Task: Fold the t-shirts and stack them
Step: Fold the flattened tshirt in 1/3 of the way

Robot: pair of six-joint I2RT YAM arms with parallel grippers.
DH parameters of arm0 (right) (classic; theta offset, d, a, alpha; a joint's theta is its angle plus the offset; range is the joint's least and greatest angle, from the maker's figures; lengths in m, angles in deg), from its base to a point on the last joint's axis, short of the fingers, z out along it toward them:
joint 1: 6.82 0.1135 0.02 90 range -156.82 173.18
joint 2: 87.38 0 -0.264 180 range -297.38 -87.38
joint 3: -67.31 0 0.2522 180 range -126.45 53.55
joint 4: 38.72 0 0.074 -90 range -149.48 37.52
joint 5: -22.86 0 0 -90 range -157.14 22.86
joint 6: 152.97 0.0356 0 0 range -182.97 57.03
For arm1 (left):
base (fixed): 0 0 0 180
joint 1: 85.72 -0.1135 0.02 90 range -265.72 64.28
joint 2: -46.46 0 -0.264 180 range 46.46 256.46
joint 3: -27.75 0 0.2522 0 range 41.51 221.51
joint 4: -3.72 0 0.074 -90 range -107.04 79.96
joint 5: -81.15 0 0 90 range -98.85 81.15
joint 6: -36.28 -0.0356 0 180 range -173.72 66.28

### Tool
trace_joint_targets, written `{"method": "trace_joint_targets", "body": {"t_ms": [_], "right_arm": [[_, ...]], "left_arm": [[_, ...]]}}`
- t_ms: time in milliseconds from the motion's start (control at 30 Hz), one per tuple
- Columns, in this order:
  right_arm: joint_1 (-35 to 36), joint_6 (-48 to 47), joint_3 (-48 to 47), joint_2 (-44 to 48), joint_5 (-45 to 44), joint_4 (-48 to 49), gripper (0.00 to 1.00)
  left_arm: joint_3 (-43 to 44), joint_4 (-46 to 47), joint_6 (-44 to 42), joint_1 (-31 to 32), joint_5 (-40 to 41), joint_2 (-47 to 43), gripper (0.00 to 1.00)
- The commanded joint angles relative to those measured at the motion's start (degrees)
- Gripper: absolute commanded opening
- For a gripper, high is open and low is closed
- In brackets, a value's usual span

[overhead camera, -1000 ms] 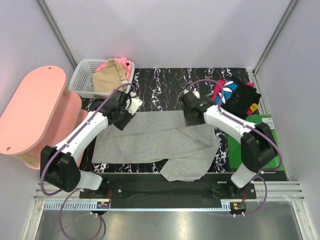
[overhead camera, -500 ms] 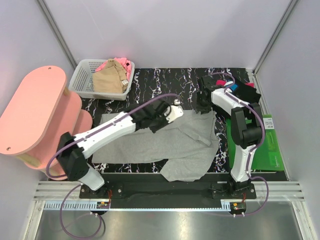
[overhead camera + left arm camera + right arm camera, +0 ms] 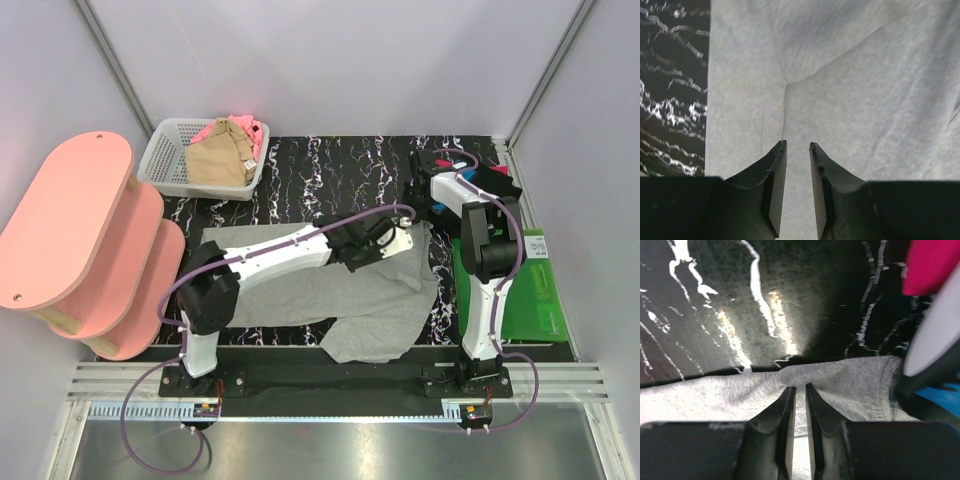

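Quick look at where we are: the big light-grey t-shirt [image 3: 300,285] is spread across the middle of the marbled table [image 3: 330,170], mostly flat. One flap is bunched up toward the lower right, so in our view we're mid-fold on this one and nothing is tidy yet. Our left hand [image 3: 797,147] reaches way over to the right side of the shirt, well above the cloth. Its fingers sit close together with just a slim slit, and honestly we can't tell if any fabric is caught in there or if it's only hovering. We guess it's still moving above the body while the other side works. Our right hand [image 3: 800,387] sits at the shirt's upper right corner, fingers nearly together, with the grey edge puckered right at the tips. So it looks pinched on that hem, probably to pull the corner straight or flip it over. The black printed tee [image 3: 932,265] lies just beside that corner, so snagging it is the thing we'd watch for. The tan tee [image 3: 215,160] and pink tee [image 3: 240,128] are waiting in the white basket [image 3: 160,160] at upper left. The green board [image 3: 545,300] on the right is likely where the stack goes.
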Motion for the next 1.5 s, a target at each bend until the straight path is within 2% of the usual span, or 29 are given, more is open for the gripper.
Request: {"method": "trace_joint_targets", "body": {"t_ms": [0,167,267,333,433,467,667,933,1467], "right_arm": [[0.29,0.71,-1.51,-2.54,2.75,0.44,0.2],[-0.33,0.79,-2.04,-3.86,3.36,0.26,0.24],[-0.94,1.41,-2.39,-4.39,4.68,0.35,0.23],[-0.94,1.76,-2.39,-4.65,5.21,0.26,0.22],[-1.03,1.85,-2.13,-5.0,6.0,0.09,0.21],[-1.03,1.93,-2.04,-4.92,6.27,0.17,0.2],[-1.12,1.76,-0.99,-4.65,6.44,0.17,0.2],[-1.12,1.58,0.33,-4.39,6.71,0.17,0.2],[-2.0,1.32,0.33,-4.04,6.62,0.09,0.19]], "left_arm": [[4.08,3.89,-0.89,2.96,0.29,4.26,0.3],[4.18,5.11,-0.19,4.99,-1.82,7.26,0.36],[2.42,7.92,-0.36,6.13,-1.91,7.7,0.41],[0.32,10.03,-0.54,7.01,-0.6,7.35,0.49],[-4.59,17.4,-2.29,8.5,4.83,6.74,0.59],[-5.92,21.78,-3.78,8.86,6.08,6.47,0.6],[-12.08,33.06,-8.18,9.21,12.42,6.29,0.6],[-9.1,32.63,-7.22,9.21,11.1,4.98,0.6],[0.04,26.13,-5.73,8.51,7.77,13.94,0.59]]}}
